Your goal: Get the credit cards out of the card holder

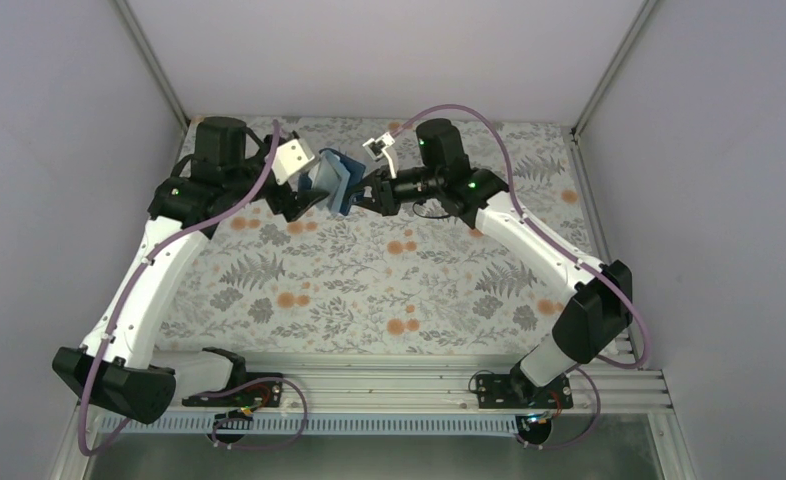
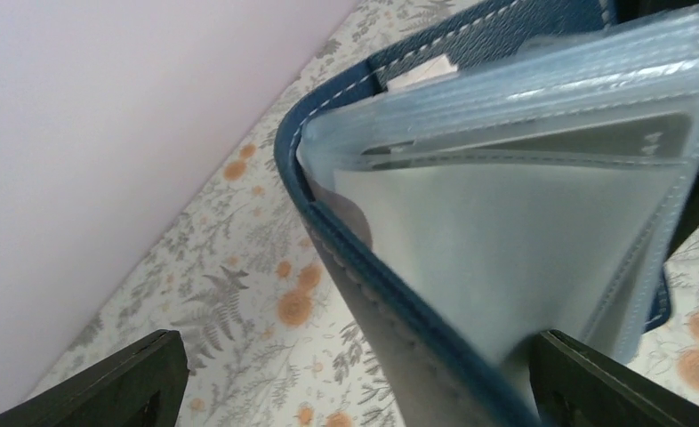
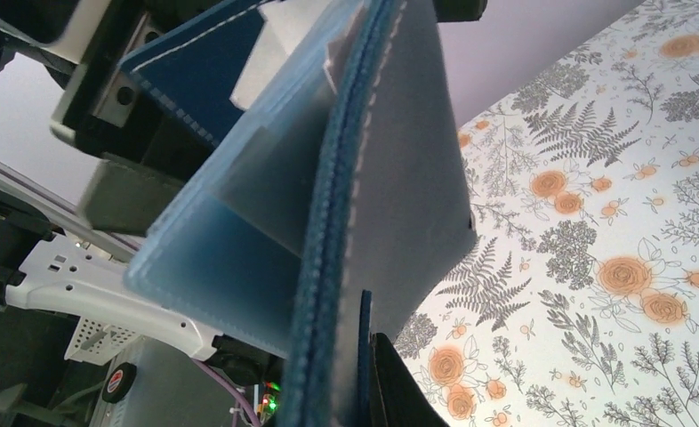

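Observation:
The navy card holder (image 1: 337,180) hangs open in the air over the far middle of the table, between both grippers. My right gripper (image 3: 364,374) is shut on its cover from the right, with one dark finger (image 3: 408,391) pressed against the flap. My left gripper (image 2: 361,356) stands open, and the holder's stitched cover edge (image 2: 390,294) runs down between its fingers (image 2: 132,382) without being pinched. Pale blue translucent pockets (image 2: 524,98) fan out from the spine. The credit cards are hidden; only grey shapes show through the sleeves.
A floral cloth (image 1: 389,280) covers the table. Plain walls close in at the back and both sides. The arm bases and a metal rail (image 1: 389,385) line the near edge.

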